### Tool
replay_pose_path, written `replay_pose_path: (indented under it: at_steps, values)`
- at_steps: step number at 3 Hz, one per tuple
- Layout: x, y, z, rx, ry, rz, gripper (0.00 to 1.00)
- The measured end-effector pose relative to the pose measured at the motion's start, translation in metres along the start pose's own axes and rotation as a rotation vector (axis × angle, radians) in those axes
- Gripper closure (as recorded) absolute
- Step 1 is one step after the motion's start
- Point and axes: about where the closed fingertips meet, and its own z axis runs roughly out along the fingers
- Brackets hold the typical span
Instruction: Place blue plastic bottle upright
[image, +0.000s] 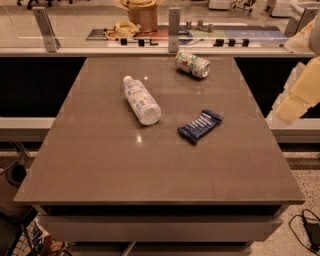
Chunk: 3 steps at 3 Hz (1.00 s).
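Observation:
The blue plastic bottle (142, 100) lies on its side at the middle left of the brown table (125, 165). Its white cap points to the far left and its base points toward me. Its white label with blue print faces up. My gripper (299, 94) shows only as a pale cream shape at the right edge of the view. It is beyond the table's right side, well apart from the bottle, and holds nothing that I can see.
A short metal can (192, 64) with a green-orange label lies on its side near the table's far edge. A flat dark blue snack wrapper (200, 126) lies right of the bottle. A glass rail with metal posts (174, 22) runs behind the table.

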Motion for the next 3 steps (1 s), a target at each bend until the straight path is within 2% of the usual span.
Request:
replay_pose_path:
  at_steps: [2, 3]
  values:
    - [-0.036, -0.027, -0.001, -0.063, -0.138, 0.243, 0.0]
    - [-0.055, -0.035, 0.006, -0.06, -0.164, 0.373, 0.0]
